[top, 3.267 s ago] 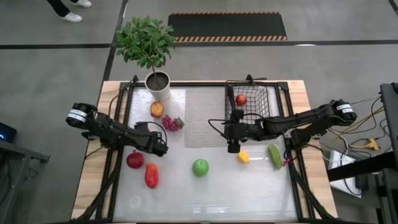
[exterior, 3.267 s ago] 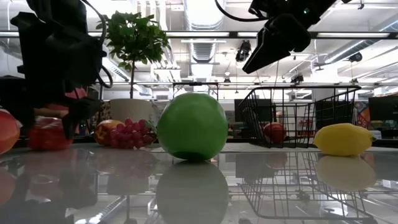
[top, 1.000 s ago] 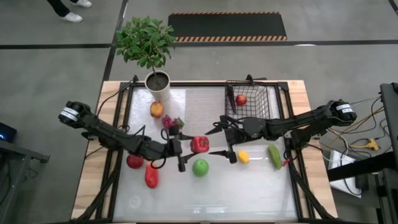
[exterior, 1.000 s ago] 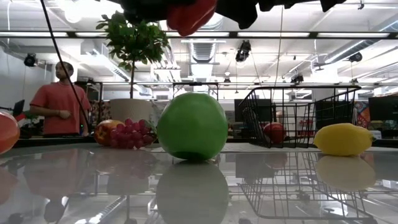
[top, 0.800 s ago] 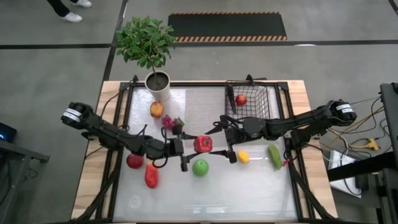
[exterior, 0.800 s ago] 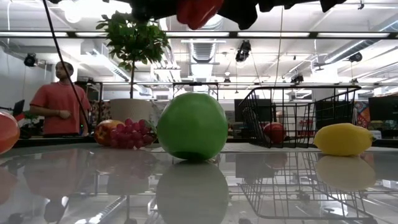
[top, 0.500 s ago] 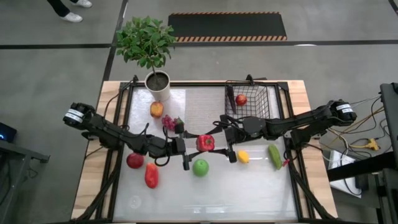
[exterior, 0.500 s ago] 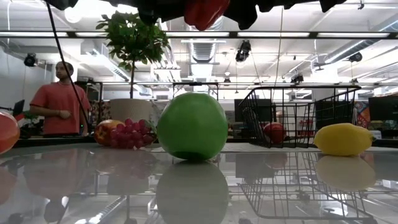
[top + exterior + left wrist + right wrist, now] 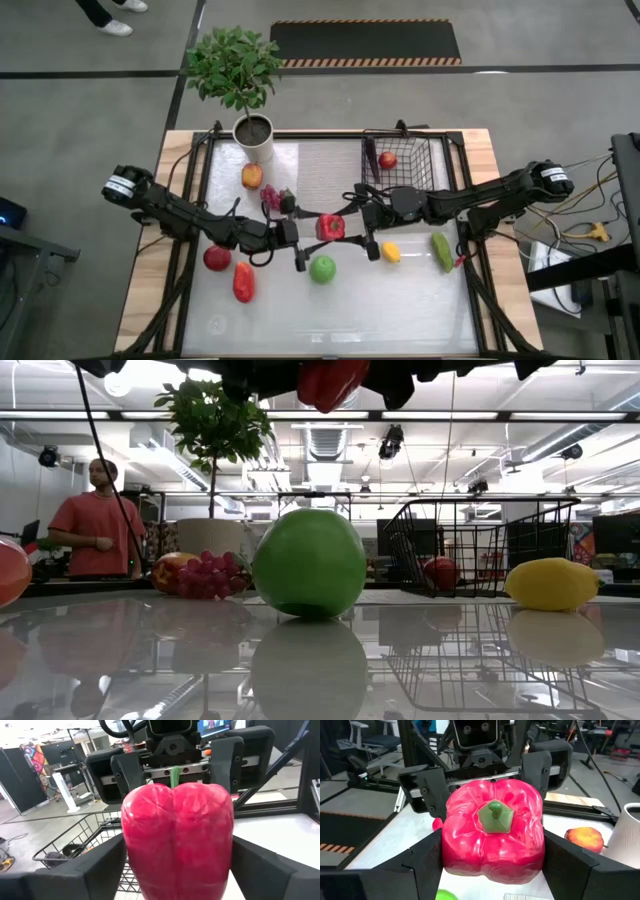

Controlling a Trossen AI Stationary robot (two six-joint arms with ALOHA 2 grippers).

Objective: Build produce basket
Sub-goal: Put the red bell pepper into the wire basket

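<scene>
A red pepper (image 9: 330,226) hangs in the air over the table's middle, above the green apple (image 9: 322,268). My left gripper (image 9: 316,229) reaches in from the left and is opening around the pepper (image 9: 177,825). My right gripper (image 9: 352,231) faces it from the right and is open, one finger on each side of the pepper's stem end (image 9: 495,812). The black wire basket (image 9: 428,150) stands at the far right and holds a red apple (image 9: 387,160) and a dark eggplant (image 9: 371,160). My left gripper has the red pepper between its fingers (image 9: 95,870). It comes level from the table's left. The pepper is lifted clear and is tilted, stem pointing up and toward the right gripper. My right gripper's fingers (image 9: 422,862) flank the pepper's stem half; I cannot tell whether they touch it.
On the table lie a lemon (image 9: 391,252), a cucumber (image 9: 441,251), a red apple (image 9: 216,258), a second red pepper (image 9: 243,281), grapes (image 9: 272,197) and an orange fruit (image 9: 251,176). A potted plant (image 9: 255,138) stands at the far left. A person (image 9: 95,530) stands beyond the table.
My left gripper has carried the red pepper a little toward the table's right, in between the open fingers of my right gripper, which has moved too. The pepper has been lifted clear.
</scene>
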